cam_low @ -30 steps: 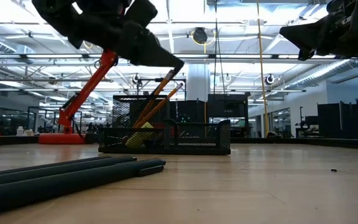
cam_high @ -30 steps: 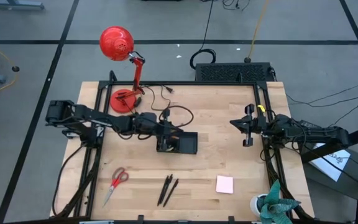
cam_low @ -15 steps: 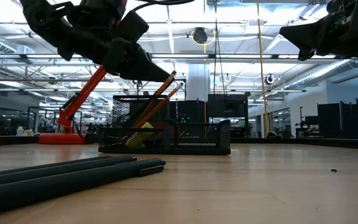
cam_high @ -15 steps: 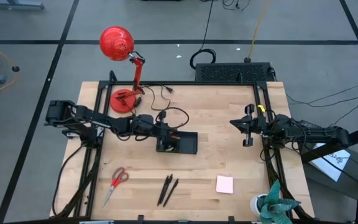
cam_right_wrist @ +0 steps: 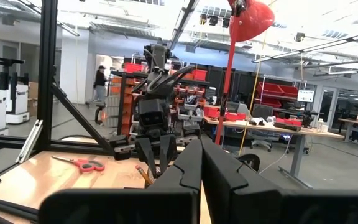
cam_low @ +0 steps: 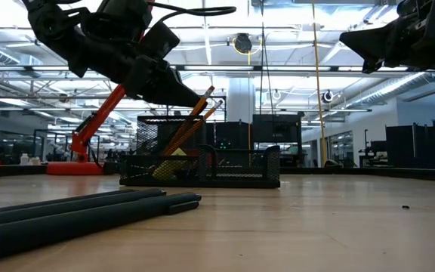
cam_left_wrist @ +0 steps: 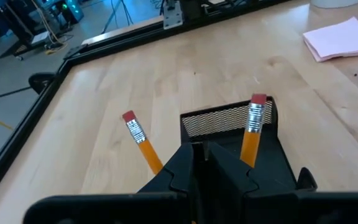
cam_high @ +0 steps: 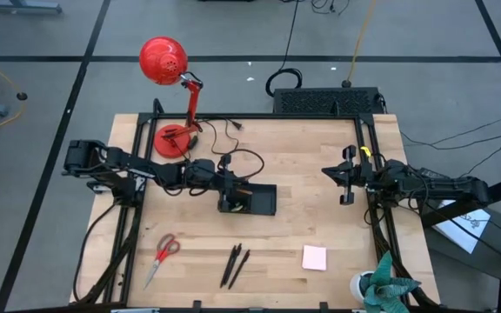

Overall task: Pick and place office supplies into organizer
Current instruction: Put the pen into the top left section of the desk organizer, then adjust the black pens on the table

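**Wood bench, open lab hall behind**

We see a pale butcher-block table (cam_high: 320,209) w/ a black frame round it, on a grey floor crossed by dark lines. A red desk lamp (cam_high: 170,87) stands at the far left corner; a larger black box (cam_high: 327,101) w/ cables sits just off the far edge. In the low view the room beyond is a big hall: ceiling strip lights, racks, dark cabinets. The right wrist view shows red bins on shelving and a person standing far back by the racks.

The organizer (cam_high: 257,200) sits near mid-table. Two orange pencils (cam_left_wrist: 252,130) lean up out of its left end, erasers up. Left gripper (cam_high: 230,193) hangs over that end, just above the pencils; fingers narrow, nearly together, nothing seen between them. Right gripper (cam_high: 344,184) waits well apart over the right side, fingers pressed together, empty.

Near the front edge: red-handled scissors (cam_high: 162,254) at left, black pens (cam_high: 235,264) in the middle, pink sticky-note pad (cam_high: 314,257) to the right. All three lie flat, well apart from the organizer.
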{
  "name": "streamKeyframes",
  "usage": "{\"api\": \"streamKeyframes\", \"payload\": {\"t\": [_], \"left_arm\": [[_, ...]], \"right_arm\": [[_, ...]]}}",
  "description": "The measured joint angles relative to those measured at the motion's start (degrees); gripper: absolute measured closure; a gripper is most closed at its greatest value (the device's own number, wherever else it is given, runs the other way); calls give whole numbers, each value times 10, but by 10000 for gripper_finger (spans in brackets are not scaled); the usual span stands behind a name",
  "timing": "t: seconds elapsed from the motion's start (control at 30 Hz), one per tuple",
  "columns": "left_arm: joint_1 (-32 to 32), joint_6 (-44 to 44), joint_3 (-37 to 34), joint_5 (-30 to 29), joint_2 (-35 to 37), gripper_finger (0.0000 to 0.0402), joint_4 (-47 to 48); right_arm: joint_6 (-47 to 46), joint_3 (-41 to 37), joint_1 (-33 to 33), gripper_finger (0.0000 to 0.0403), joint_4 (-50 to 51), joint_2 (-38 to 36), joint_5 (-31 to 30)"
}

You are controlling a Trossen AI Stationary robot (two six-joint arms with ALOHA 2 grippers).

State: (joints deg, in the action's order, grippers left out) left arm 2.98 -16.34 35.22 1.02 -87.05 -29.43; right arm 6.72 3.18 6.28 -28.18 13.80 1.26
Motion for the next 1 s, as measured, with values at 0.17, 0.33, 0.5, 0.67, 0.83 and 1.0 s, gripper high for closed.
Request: {"api": "streamKeyframes", "payload": {"t": [0.17, 0.33, 0.5, 0.67, 0.83, 1.0], "left_arm": [[0, 15, 0, 0, 0, 360, 0], [0, 39, 0, -4, 0, 335, 12], [0, 49, 0, -11, 0, 300, 10], [-14, 38, 5, -55, 24, 283, 12], [-46, 8, 25, -120, 90, 277, 88], [-104, 95, 88, -197, 167, 277, 286]], "right_arm": [[0, 0, 0, 403, 0, 0, 0], [0, 0, 0, 403, 0, 0, 0], [0, 0, 0, 403, 0, 0, 0], [0, 0, 0, 403, 1, 0, 0], [0, 0, 0, 403, 1, 0, 1], [0, 0, 0, 403, 2, 0, 1]]}}
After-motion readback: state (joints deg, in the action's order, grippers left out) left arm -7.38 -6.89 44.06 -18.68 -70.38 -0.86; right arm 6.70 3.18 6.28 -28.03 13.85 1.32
